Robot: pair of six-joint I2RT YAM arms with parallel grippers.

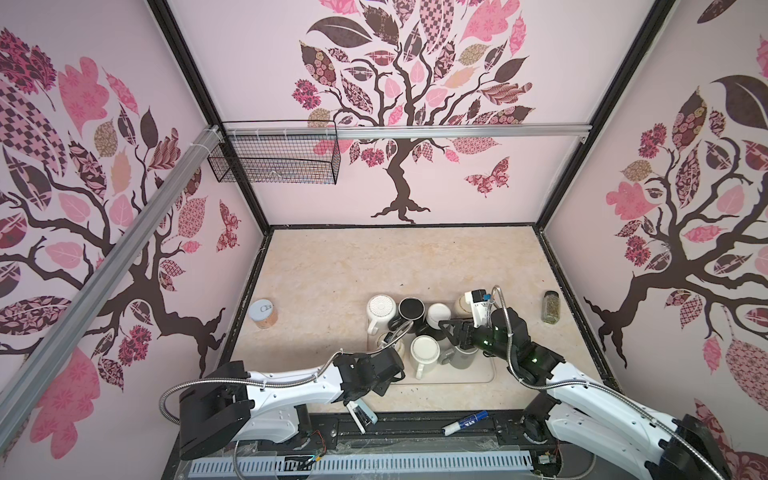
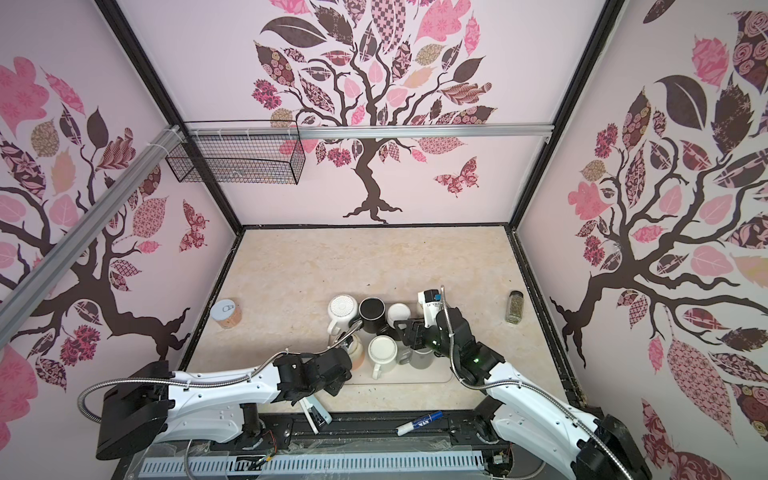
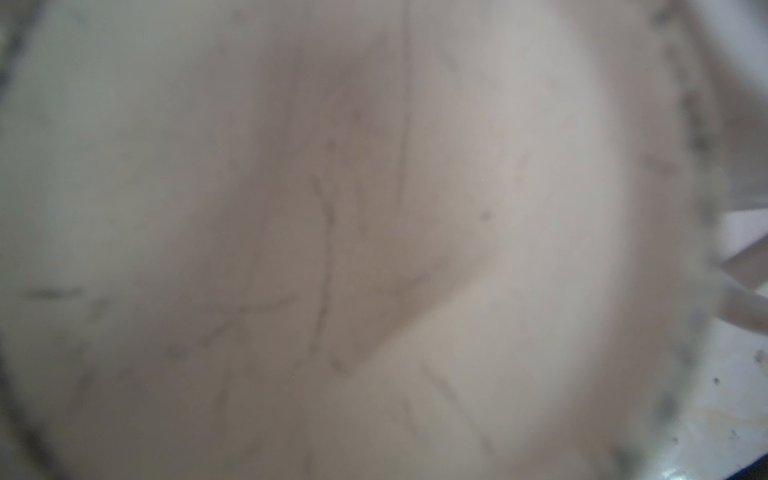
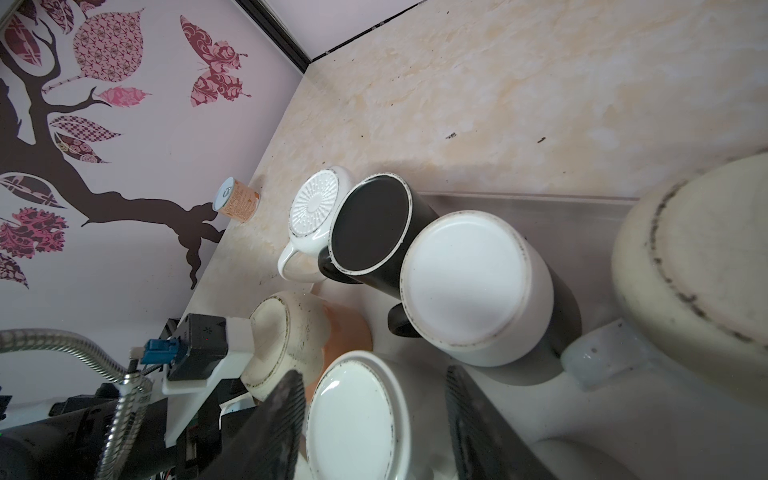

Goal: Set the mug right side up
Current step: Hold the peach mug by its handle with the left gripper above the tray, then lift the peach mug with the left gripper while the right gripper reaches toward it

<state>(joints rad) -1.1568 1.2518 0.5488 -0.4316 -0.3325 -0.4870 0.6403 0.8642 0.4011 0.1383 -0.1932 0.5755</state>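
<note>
Several mugs stand upside down on a clear tray [image 1: 478, 376]. At the tray's front left is a cream-and-orange mug [image 1: 395, 345] [image 2: 358, 353] [image 4: 286, 332]. My left gripper [image 1: 388, 363] [image 2: 343, 365] is right at it. Its blurred base [image 3: 374, 249] fills the left wrist view and hides the jaws. My right gripper [image 1: 448, 330] [image 2: 405, 328] [image 4: 372, 374] hovers open over the mugs. In the right wrist view the base of a white mug [image 4: 353, 419] [image 1: 424, 353] shows between its fingers [image 4: 286, 399], untouched.
A ribbed white mug [image 1: 380, 309], a black mug [image 1: 411, 309], a white mug [image 1: 438, 311] and a grey mug [image 1: 463, 357] crowd the tray. A can [image 1: 263, 313] stands left, a spice jar [image 1: 551, 306] right. A marker [image 1: 464, 422] lies at the front edge.
</note>
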